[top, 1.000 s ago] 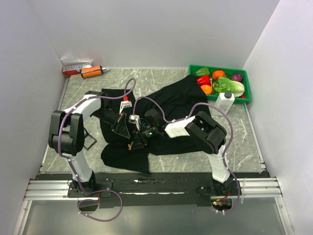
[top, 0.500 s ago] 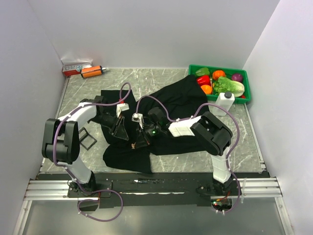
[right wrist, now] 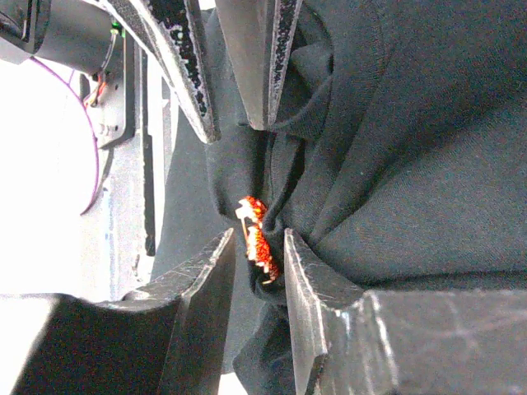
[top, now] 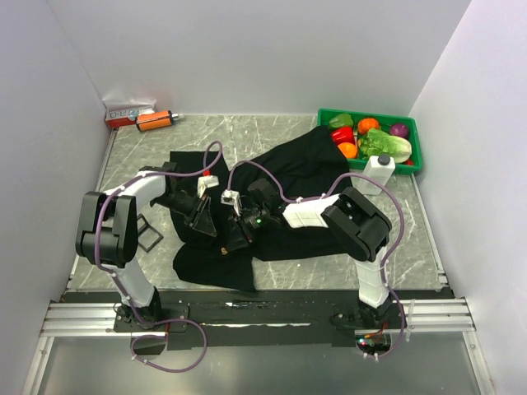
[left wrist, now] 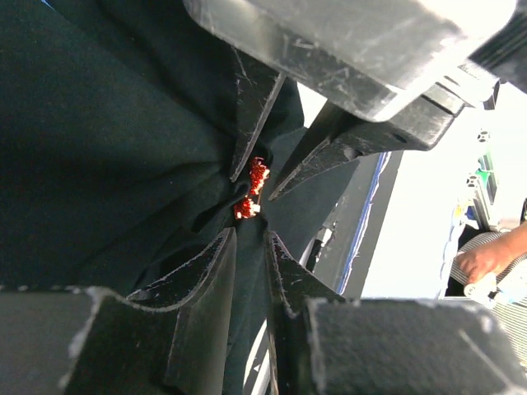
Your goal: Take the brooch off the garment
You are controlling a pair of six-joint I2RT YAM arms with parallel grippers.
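Your right gripper (right wrist: 258,237) has its jaws drawn to a narrow slot. The brooch (right wrist: 254,233) sits right in that slot at the fingertips, not yet nipped, the fingers still open around it. The brooch is a small red-orange beaded piece with a pale spot at one end, and it lies against the black cloth.

Directly opposite, tip to tip with the right gripper, your left gripper (left wrist: 249,238) is slightly open over a bunched ridge of the same garment, just short of the brooch. From its wrist view the ornament lies just beyond its fingertips, between the other gripper's two fingers.

Seen from above, both grippers meet low over the garment. It spreads over the table (top: 272,132) under them and stretches away behind the right gripper's wrist.
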